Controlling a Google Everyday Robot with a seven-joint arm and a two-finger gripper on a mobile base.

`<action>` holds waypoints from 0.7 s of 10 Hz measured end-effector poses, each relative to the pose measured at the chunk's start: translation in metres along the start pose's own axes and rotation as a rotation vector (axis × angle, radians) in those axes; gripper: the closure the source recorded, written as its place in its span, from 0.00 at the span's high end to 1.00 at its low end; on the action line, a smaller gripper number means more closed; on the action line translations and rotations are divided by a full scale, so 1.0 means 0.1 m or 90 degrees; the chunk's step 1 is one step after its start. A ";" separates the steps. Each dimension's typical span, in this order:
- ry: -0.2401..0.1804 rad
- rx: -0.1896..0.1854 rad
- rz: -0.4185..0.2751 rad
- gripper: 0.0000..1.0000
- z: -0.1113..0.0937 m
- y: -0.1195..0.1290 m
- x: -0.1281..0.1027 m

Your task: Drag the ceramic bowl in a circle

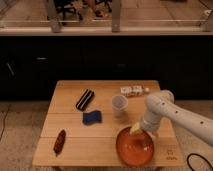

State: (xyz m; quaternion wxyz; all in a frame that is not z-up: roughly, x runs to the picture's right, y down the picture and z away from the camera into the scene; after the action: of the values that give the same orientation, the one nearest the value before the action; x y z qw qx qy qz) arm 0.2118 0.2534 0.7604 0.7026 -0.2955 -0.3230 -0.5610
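The ceramic bowl is wide, shallow and glossy orange, and it sits at the front right of the wooden table. My white arm reaches in from the right and bends down to it. The gripper hangs over the bowl's far rim with its yellowish fingers apart, so it is open. One finger seems to be inside the rim. I cannot tell whether it touches the bowl.
A small white cup stands just behind and left of the bowl. A blue sponge, a black striped packet and a reddish-brown item lie to the left. A bottle with a white label lies at the back right. The bowl is near the table's front edge.
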 end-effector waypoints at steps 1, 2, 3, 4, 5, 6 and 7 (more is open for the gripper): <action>0.000 -0.003 -0.002 0.80 0.02 0.02 0.00; -0.001 -0.006 -0.003 0.80 0.03 0.03 0.01; -0.002 -0.008 -0.004 0.80 0.06 0.05 0.03; -0.004 -0.010 -0.004 0.80 0.07 0.06 0.04; -0.005 -0.011 -0.003 0.80 0.09 0.08 0.05; -0.007 -0.012 0.000 0.80 0.11 0.11 0.06; -0.007 -0.011 0.002 0.80 0.11 0.13 0.07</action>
State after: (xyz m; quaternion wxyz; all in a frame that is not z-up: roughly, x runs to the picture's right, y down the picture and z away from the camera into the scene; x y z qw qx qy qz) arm 0.2247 0.2601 0.7722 0.6993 -0.3050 -0.3214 -0.5609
